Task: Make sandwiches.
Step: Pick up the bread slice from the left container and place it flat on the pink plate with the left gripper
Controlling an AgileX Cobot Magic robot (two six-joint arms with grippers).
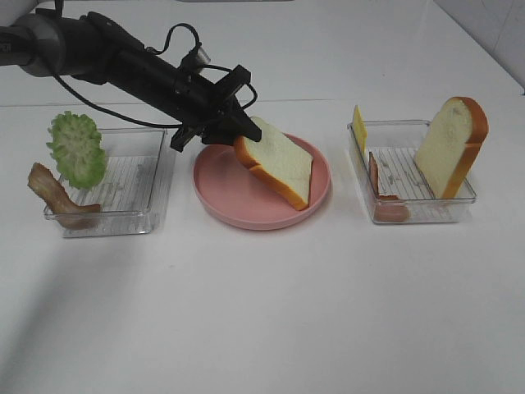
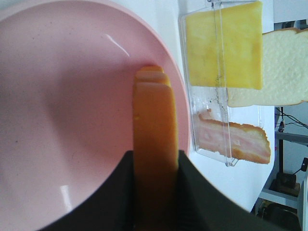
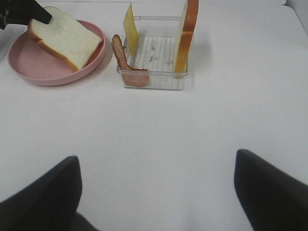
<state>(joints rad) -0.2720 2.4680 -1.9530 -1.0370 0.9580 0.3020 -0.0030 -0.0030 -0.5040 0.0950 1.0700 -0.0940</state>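
My left gripper (image 1: pixel 239 134) reaches from the upper left and is shut on a white bread slice (image 1: pixel 280 161) with orange-brown crust. The slice hangs tilted over the round pink plate (image 1: pixel 223 195), its lower corner at or near the plate. In the left wrist view the crust (image 2: pixel 153 120) shows edge-on between the two dark fingers (image 2: pixel 118 197). Ruffled green lettuce (image 1: pixel 76 148) and a bacon strip (image 1: pixel 52 192) lean in the left clear tray (image 1: pixel 156 176). The right clear tray (image 1: pixel 414 215) holds yellow cheese (image 1: pixel 358 128), bacon (image 1: pixel 377 182) and a second bread slice (image 1: pixel 449 148), upright. My right gripper (image 3: pixel 156 192) is open and empty, well short of that tray.
White table all round. The right wrist view shows the plate (image 3: pixel 29 65) with the held bread (image 3: pixel 65 38) and the right tray (image 3: pixel 154 79) ahead. The two trays flank the plate closely. The table's near half is bare white surface.
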